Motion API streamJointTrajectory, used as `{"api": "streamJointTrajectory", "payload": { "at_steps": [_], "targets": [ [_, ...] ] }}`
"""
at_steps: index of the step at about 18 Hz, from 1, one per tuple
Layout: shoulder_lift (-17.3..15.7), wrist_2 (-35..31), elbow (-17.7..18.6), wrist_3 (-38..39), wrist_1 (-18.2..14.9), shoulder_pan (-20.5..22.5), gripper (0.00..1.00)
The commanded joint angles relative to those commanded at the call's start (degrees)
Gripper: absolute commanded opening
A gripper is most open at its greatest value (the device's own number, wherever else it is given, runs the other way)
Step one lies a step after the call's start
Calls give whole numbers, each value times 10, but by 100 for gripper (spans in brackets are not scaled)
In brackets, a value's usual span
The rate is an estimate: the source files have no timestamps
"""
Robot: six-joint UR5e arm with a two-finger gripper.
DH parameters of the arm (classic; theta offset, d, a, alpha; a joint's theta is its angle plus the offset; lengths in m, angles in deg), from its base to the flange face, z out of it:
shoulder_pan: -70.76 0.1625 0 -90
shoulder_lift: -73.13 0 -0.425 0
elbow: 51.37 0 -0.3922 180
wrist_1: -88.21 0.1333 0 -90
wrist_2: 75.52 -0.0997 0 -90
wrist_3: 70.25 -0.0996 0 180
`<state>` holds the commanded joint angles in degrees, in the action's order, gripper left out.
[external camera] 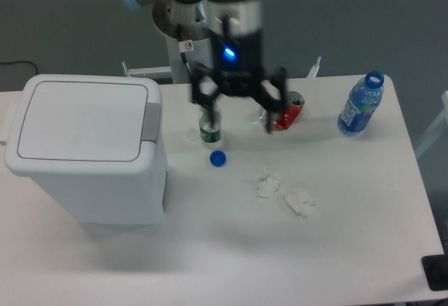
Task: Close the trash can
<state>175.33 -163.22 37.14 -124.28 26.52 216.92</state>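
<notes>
pincer (238, 115) – fingers spread apart, holding nothing, above the surface (336, 250) | trash can (84, 148) – lid down flat

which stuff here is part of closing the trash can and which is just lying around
Part of the job:
trash can, lid down flat
end effector, open, holding nothing

Lying about:
small bottle
blue cap
crushed red can
blue water bottle
two crumpled tissues
</notes>
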Motion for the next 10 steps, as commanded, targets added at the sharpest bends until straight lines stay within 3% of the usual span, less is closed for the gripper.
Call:
{"api": "streamJointTrajectory", "payload": {
  "at_steps": [4,7,10],
  "targets": [
    [95,-5,-83,-121,-86,49,100],
    [142,-10,-95,-188,-78,68,100],
    [161,-18,-107,-194,-71,69,100]
  ]
}}
